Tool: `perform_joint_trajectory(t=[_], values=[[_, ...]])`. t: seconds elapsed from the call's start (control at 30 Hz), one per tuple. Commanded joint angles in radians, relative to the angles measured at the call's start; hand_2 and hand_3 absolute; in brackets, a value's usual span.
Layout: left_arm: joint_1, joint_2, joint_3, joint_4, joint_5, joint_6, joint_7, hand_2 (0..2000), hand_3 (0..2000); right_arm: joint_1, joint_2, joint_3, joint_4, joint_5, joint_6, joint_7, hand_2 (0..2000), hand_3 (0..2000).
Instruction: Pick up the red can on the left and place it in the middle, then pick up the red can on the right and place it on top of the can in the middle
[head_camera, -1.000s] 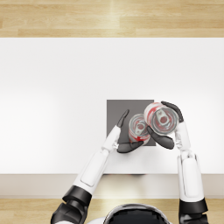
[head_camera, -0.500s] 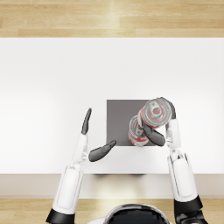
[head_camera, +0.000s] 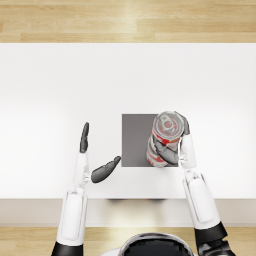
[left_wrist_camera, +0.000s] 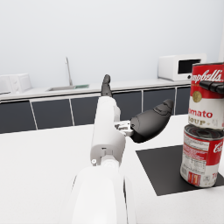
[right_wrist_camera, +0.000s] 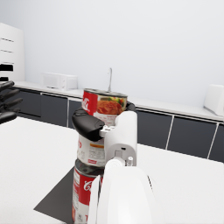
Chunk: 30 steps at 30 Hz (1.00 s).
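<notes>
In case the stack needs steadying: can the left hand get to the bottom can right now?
Probably yes. The left hand is open beside the mat, nothing between it and the bottom can; the right hand grips the top can.

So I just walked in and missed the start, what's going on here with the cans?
The robot is stacking two red soup cans on a dark mat on the white table. Its right hand holds the upper can on top of the lower can, which stands on the mat; in the left wrist view the two look lined up, but the fingers wrap the upper can. The left hand is open, off to the side, holding nothing.
</notes>
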Motion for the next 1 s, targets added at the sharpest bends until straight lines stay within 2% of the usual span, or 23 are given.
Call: perform_joint_trajectory(t=[0.03, 0.17, 0.2, 0.23, 0.3, 0.33, 0.67, 0.77, 0.8, 0.93, 0.97, 1.0], values=[[0.003, 0.002, -0.004, 0.004, 0.000, 0.000, 0.000, 0, 0, 0.006, -0.005, 0.004, -0.009, 0.000, -0.003, -0.001, 2000, 1520], [-0.004, 0.006, -0.003, 0.003, 0.000, 0.000, 0.000, 0, 0, 0.001, -0.010, 0.013, -0.026, 0.000, -0.029, 0.001, 2000, 1520], [-0.008, 0.006, -0.004, -0.001, 0.000, 0.000, 0.000, 0, 0, 0.000, -0.012, 0.015, -0.021, 0.000, -0.035, 0.001, 639, 1193], [-0.009, 0.008, -0.005, -0.001, 0.000, 0.000, 0.000, 0, 0, -0.001, -0.012, 0.010, -0.011, 0.000, -0.035, 0.005, 0, 867], [-0.003, 0.012, -0.008, 0.001, 0.000, 0.000, 0.000, 0, 0, 0.001, -0.017, 0.005, -0.008, 0.000, -0.023, 0.010, 0, 213], [-0.001, 0.014, -0.005, -0.001, 0.000, 0.000, 0.000, 0, 0, 0.004, -0.020, 0.006, 0.001, 0.000, -0.023, 0.011, 0, 0], [0.019, 0.033, 0.006, -0.022, 0.000, 0.000, 0.000, 0, 0, 0.086, -0.074, -0.070, 0.124, 0.000, -0.074, 0.014, 0, 0], [0.052, 0.047, 0.006, -0.046, 0.000, 0.000, 0.000, 0, 0, 0.113, -0.093, -0.115, 0.170, 0.000, -0.083, 0.016, 0, 0], [0.070, 0.052, -0.003, -0.054, 0.000, 0.000, 0.000, 0, 0, 0.080, -0.077, -0.081, 0.129, 0.000, -0.082, 0.016, 0, 0], [0.125, 0.062, -0.072, -0.072, 0.000, 0.000, 0.000, 0, 0, 0.095, -0.088, -0.105, 0.158, 0.000, -0.083, 0.012, 0, 0], [0.129, 0.061, -0.088, -0.074, 0.000, 0.000, 0.000, 0, 0, 0.149, -0.094, -0.271, 0.221, 0.000, -0.082, 0.012, 0, 0], [0.137, 0.062, -0.097, -0.071, 0.000, 0.000, 0.000, 0, 0, 0.142, -0.092, -0.290, 0.221, 0.000, -0.081, 0.013, 0, 0]])
